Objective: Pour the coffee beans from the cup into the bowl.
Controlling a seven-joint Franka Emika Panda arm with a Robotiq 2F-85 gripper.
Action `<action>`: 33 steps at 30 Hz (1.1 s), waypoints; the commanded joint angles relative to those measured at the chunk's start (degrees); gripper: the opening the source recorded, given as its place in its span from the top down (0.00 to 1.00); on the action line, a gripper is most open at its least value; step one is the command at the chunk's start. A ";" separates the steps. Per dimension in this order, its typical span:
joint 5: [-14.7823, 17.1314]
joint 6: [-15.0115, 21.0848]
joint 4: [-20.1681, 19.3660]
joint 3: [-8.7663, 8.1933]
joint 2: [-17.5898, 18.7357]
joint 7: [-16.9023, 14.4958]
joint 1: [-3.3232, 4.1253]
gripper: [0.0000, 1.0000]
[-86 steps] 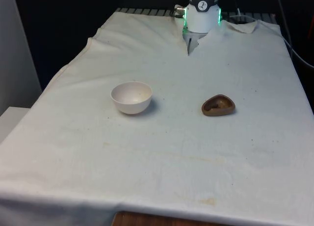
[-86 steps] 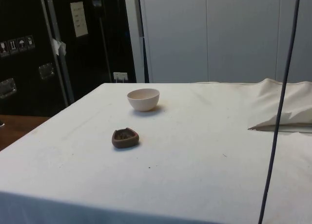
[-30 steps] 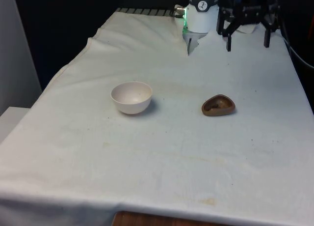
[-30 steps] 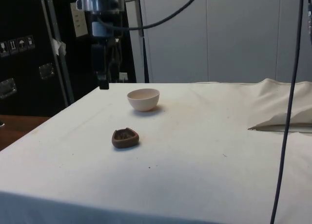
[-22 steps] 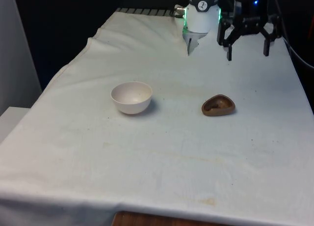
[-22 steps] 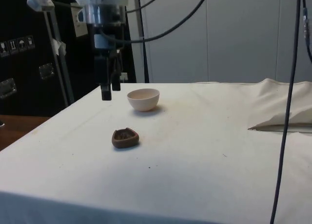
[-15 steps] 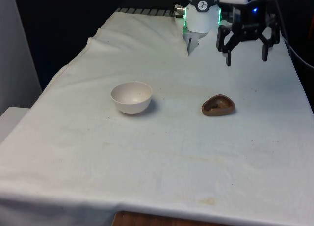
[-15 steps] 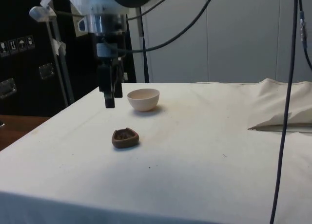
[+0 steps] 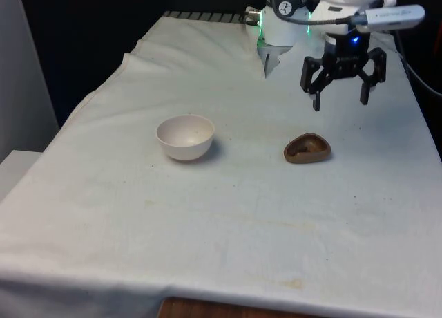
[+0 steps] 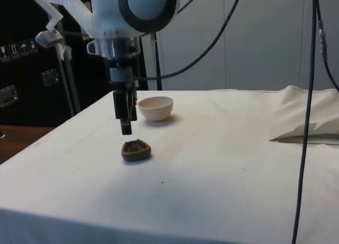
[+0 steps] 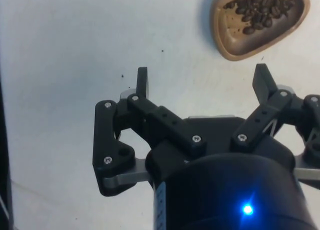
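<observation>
Sitting low and wide on the white-clothed table [image 9: 228,214], the brown cup [image 9: 307,148] is a shallow, roughly triangular dish with rounded corners, and the wrist view shows coffee beans [image 11: 260,14] spread loosely over part of its floor. It looks rigid, probably ceramic or wood, and light, so weight should be no trouble; the real difficulties are likely its low wall, which offers little height to hold, and the loose beans, which would roll out at the slightest tilt. The gripper [image 9: 340,100] hangs above the table just beyond the cup on the robot's side, its fingers [image 11: 142,83] spread wide with nothing between them. A sensible hold would pinch the rim, one finger inside and one outside, at a spot bare of beans, or else span the dish across its narrower width. A glazed rim might slip, so the hold should be firm. The white bowl [image 9: 185,137] stands well apart, towards the front view's left.
</observation>
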 commanded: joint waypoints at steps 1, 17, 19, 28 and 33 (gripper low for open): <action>-1.03 0.80 -0.11 -0.34 0.46 0.52 0.34 0.00; -7.10 3.61 -0.57 -0.63 3.72 3.72 0.63 0.00; -8.08 4.13 -0.69 -0.63 4.01 4.58 0.69 0.00; -12.09 6.82 -0.97 -0.57 5.44 8.37 1.15 0.00; -15.13 9.28 -1.20 -0.34 6.76 11.46 1.43 0.00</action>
